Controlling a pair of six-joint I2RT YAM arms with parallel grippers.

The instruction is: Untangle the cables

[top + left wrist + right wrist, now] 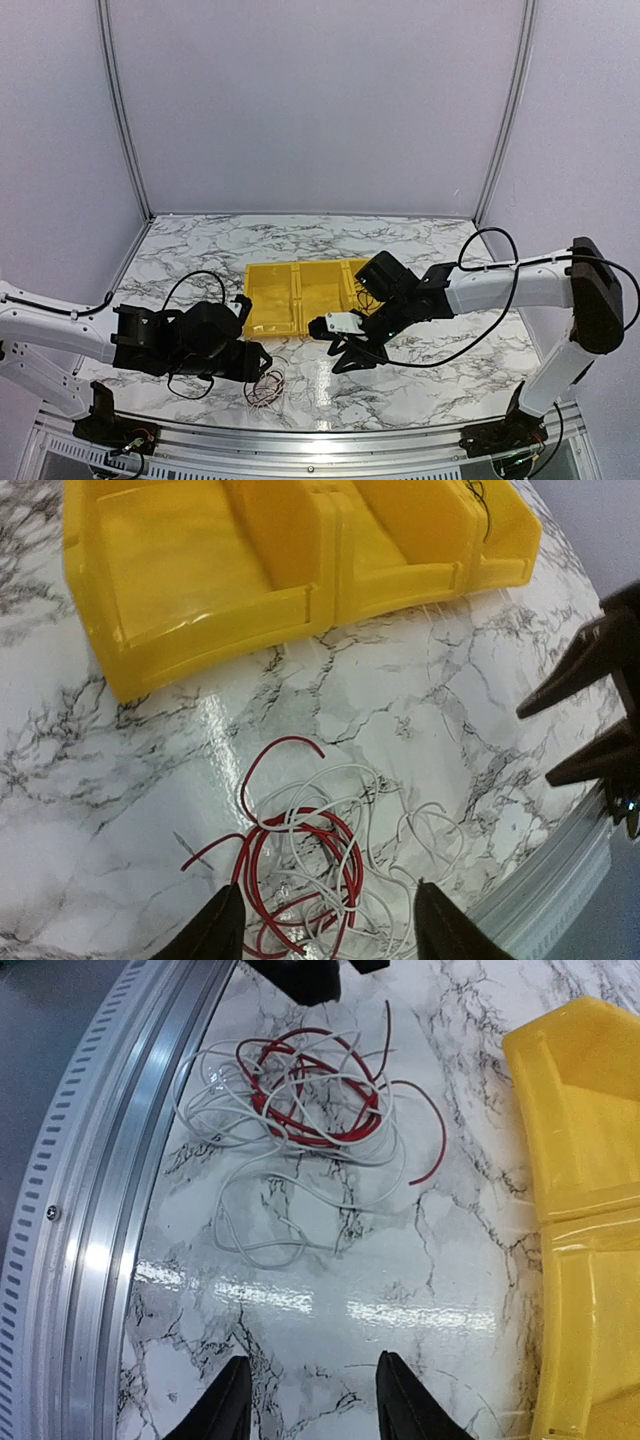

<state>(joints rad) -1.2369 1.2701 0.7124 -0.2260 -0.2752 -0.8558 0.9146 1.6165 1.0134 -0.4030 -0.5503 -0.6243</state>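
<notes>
Tangle of hair-thin red and white wire cables [310,880]: likely light, limp, snag-prone. Best pinched at stray red loop [288,741], its 12 o'clock. Spread and empty: left jaws, right jaws.

Bright, even light comes from overhead — the glossy marble table [200,250] throws white glare patches in both wrist views. Shadows are soft and short. Wrist views bow at their edges; the cables [300,1100] look sharp, the yellow bin [200,570] shiny.
</notes>
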